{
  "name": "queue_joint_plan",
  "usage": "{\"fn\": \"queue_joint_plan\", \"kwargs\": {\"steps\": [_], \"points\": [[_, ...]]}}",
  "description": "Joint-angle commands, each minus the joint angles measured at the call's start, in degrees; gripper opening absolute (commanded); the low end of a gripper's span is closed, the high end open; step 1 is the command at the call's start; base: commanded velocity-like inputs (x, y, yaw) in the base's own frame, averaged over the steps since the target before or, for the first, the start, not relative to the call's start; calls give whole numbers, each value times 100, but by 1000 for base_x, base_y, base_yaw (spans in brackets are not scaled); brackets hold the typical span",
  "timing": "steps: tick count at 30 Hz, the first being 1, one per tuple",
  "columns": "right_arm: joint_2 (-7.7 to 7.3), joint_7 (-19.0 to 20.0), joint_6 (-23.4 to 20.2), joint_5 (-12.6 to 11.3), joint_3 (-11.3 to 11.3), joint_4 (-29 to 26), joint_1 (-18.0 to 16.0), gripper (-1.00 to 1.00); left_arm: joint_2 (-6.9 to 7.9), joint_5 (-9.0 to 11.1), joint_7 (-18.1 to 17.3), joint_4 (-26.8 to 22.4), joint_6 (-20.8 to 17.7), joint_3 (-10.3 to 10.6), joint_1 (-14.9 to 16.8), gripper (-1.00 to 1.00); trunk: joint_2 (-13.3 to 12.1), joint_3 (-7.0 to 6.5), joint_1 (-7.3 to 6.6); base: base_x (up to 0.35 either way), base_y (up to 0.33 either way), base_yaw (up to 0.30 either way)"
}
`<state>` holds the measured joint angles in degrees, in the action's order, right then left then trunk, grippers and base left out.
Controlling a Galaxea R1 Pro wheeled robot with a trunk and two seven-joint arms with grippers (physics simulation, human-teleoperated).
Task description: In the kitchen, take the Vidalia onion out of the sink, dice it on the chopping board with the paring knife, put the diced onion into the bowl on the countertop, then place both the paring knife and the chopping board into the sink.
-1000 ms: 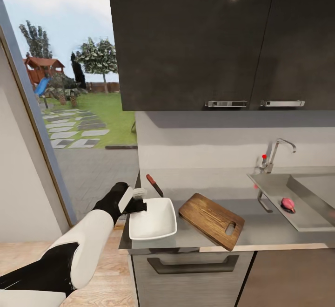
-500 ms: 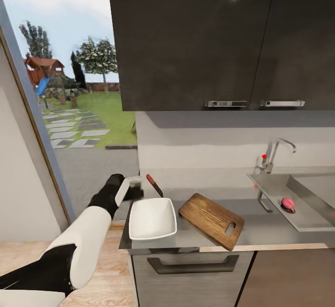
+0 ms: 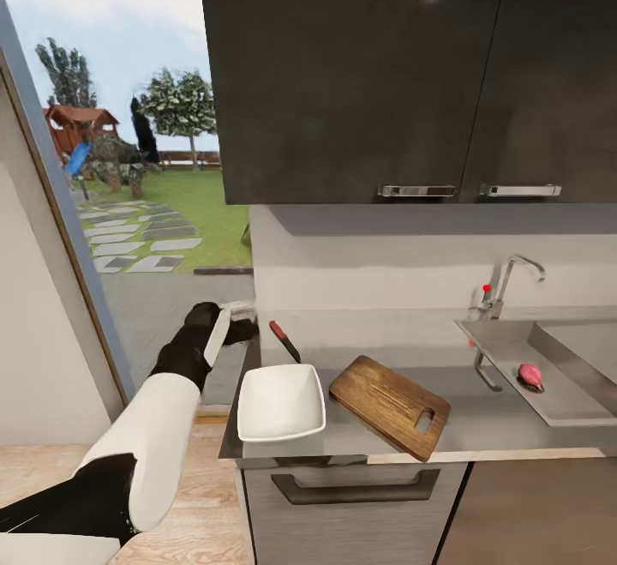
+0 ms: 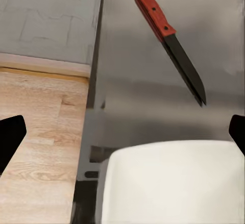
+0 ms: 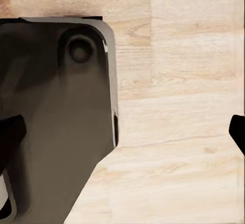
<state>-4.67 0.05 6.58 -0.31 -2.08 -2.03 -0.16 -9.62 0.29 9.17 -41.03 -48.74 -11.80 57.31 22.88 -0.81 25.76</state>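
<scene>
Above me hang two dark glossy wall cabinets (image 3: 377, 76) with horizontal chrome bar handles (image 3: 417, 191). To my left a tall glass opening shows a green lawn (image 3: 193, 205), pale stepping stones (image 3: 137, 243), trees and a red-roofed playhouse (image 3: 75, 123). Light wood plank floor (image 5: 178, 106) lies below me.

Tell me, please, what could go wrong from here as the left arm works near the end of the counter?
1. The paring knife lies right behind the bowl; reaching for it, the open left tool could nudge the bowl, which sits near the countertop corner.
2. The knife lies flat, so a grasp may slip and push it along the counter.
3. The chopping board sits angled with one corner near the front edge; a bump might tip it off.
</scene>
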Motion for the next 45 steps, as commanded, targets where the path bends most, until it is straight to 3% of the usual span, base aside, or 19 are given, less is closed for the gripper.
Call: {"fn": "queue_joint_plan", "kwargs": {"steps": [1, 2, 4, 5, 8, 9, 11, 12, 13, 16, 19, 22, 24, 27, 29, 32, 34, 37, 45], "points": [[-218, 10, 39, -10, -173, -62, -1, 100, 22, 6, -53, -77, -19, -27, 1, 100, 4, 3, 2, 0, 0, 0], [-348, 18, 46, -21, -272, -102, -1, 100, 44, 6, -96, -101, -18, -28, 0, 100, 4, 3, 2, 0, 0, 0], [-763, 57, 58, -86, -669, -221, -1, 100, 116, 6, -272, -149, -3, -30, 0, 100, 4, 3, 2, 0, 0, 0], [-1044, 102, 61, -150, -1006, -300, -1, 100, 157, 6, -410, -171, 32, -31, -1, 100, 4, 3, 2, 0, 0, 0], [-1460, 219, 51, -228, -1544, -467, -1, 100, 219, 6, -624, -195, 144, -32, -1, 100, 4, 3, 2, 0, 0, 0], [-1727, 323, 25, -258, -1868, -615, -1, 100, 243, 6, -765, -203, 242, -29, -1, 100, 4, 3, 2, 0, 0, 0], [-1988, 436, 2, -277, -2149, -763, -1, 100, 258, 6, -895, -201, 344, -25, -1, 100, 4, 3, 2, 0, 0, 0], [-2238, 549, -26, -290, -2387, -899, -1, 100, 268, 6, -1001, -196, 436, -21, -4, 100, 4, 3, 2, 0, 0, 0], [-2360, 605, -46, -294, -2493, -958, -1, 100, 271, 6, -1044, -194, 474, -20, -5, 100, 4, 3, 2, 0, 0, 0], [-2951, 818, -281, -312, -2907, -1241, -1, 100, 282, 6, -1160, -188, 583, -21, -8, 100, 4, 3, 2, 0, 0, 0], [-3362, 939, -728, -343, -3171, -1607, -1, 100, 310, 5, -1193, -187, 615, -22, -11, 100, 4, 3, 2, 0, 0, 0], [-3596, 1039, -1361, -505, -3474, -2233, -1, 100, 379, 4, -1208, -186, 628, -23, -15, 100, 4, 3, 2, 0, 0, 0], [-3655, 1075, -1738, -649, -3619, -2645, -1, 100, 404, 5, -1214, -186, 632, -23, -16, 100, 4, 3, 2, 0, 0, 0], [-3724, 1138, -2888, -1115, -3827, -3749, -1, 100, 442, 4, -1221, -186, 637, -24, -18, 100, 4, 3, 2, 0, 0, 0], [-3734, 1151, -3333, -1325, -3865, -4171, -1, 100, 449, 3, -1222, -186, 639, -24, -18, 100, 4, 3, 2, 0, 0, 0], [-3746, 1166, -4166, -1885, -3905, -5162, -1, 100, 452, 1, -1224, -186, 638, -19, -18, 100, 4, 3, 2, 0, 0, 0], [-3748, 1168, -4399, -2108, -3912, -5560, -1, 100, 442, 1, -1222, -186, 638, -18, -18, 100, 4, 3, 2, 0, 0, 0], [-3750, 1170, -4924, -2660, -3919, -6503, -1, 100, 391, -1, -1222, -189, 638, -6, -19, 100, 4, 3, 2, 0, 0, 0], [-3844, 1157, -5395, -3650, -3917, -7527, -22, 100, 344, 3, -1251, -224, 637, 9, -19, 100, 4, 3, 2, 0, 0, 0]]}}
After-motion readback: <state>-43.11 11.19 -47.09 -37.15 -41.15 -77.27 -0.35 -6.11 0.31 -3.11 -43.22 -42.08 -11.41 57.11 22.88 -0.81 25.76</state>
